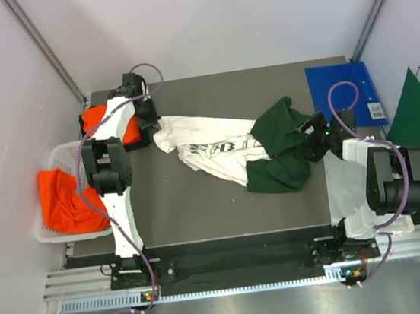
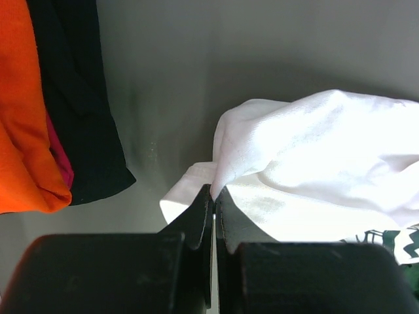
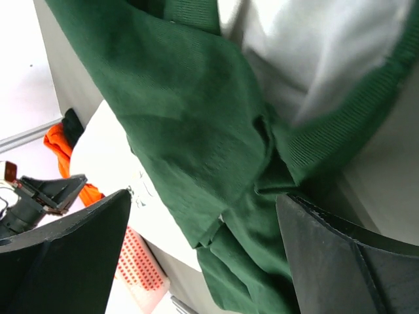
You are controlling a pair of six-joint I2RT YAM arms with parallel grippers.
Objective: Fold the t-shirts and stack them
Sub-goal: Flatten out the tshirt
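Sagging limp, the shirt [image 1: 217,152] is pinched at its hem by the left tool [image 2: 214,199]; the green sleeve [image 3: 196,131] is best taken by the spread right tool [image 3: 203,199].

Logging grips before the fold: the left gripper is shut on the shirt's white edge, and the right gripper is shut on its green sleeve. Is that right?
Not quite. The right gripper is open: the right wrist view shows its fingers spread wide, with the green sleeve between them. The left gripper is indeed shut on the white edge of the shirt.
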